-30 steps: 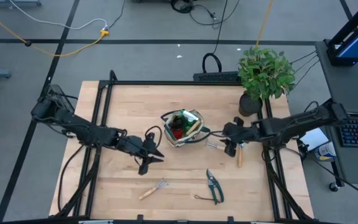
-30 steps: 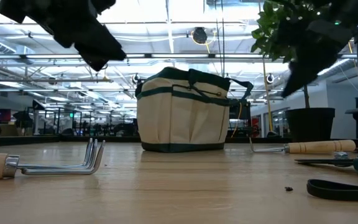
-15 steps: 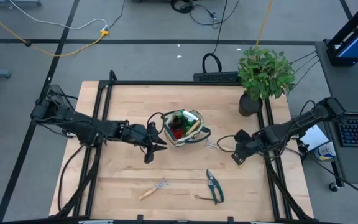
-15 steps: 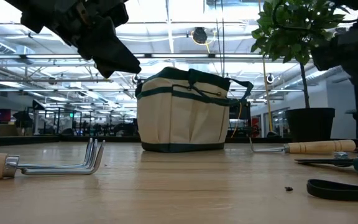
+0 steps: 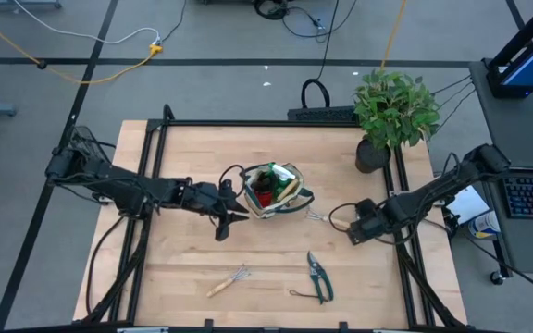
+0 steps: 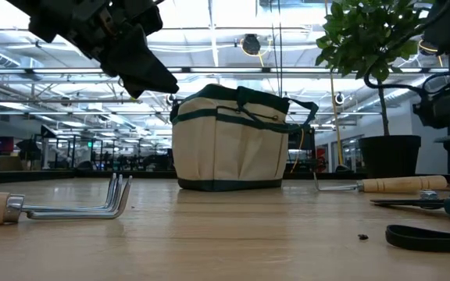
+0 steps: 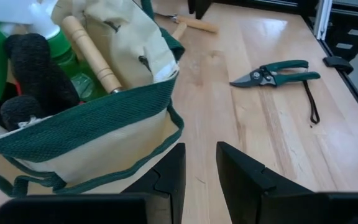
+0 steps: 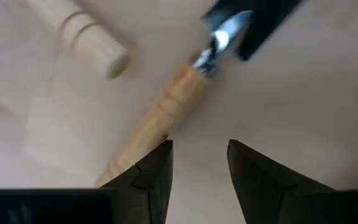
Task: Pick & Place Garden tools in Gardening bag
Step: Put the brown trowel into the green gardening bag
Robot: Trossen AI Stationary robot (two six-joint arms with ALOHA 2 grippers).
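The beige gardening bag (image 5: 271, 191) with green trim stands mid-table, holding a green spray bottle (image 7: 64, 46), dark gloves (image 7: 33, 68) and a wooden handle (image 7: 92, 53). My left gripper (image 5: 227, 215) hovers open just left of the bag, above the table. My right gripper (image 5: 360, 226) hovers open over a wooden-handled tool (image 8: 148, 124) right of the bag; its metal neck and dark head show ahead of the gripper. A second wooden handle end (image 8: 95, 43) lies next to it. A small rake (image 5: 229, 280) and green-handled pruning shears (image 5: 319, 277) lie flat near the front.
A potted green plant (image 5: 391, 116) stands at the far right corner. Black frame rails (image 5: 152, 185) run along the table's left and right sides. In the low view the rake (image 6: 69, 204) lies front left, and the tool (image 6: 381, 185) and shears (image 6: 436, 204) right.
My left gripper has moved toward the bag and a little toward the far edge. My right gripper has gone toward the near and right edges, from beside the bag to over the wooden handle. The tools have not moved.
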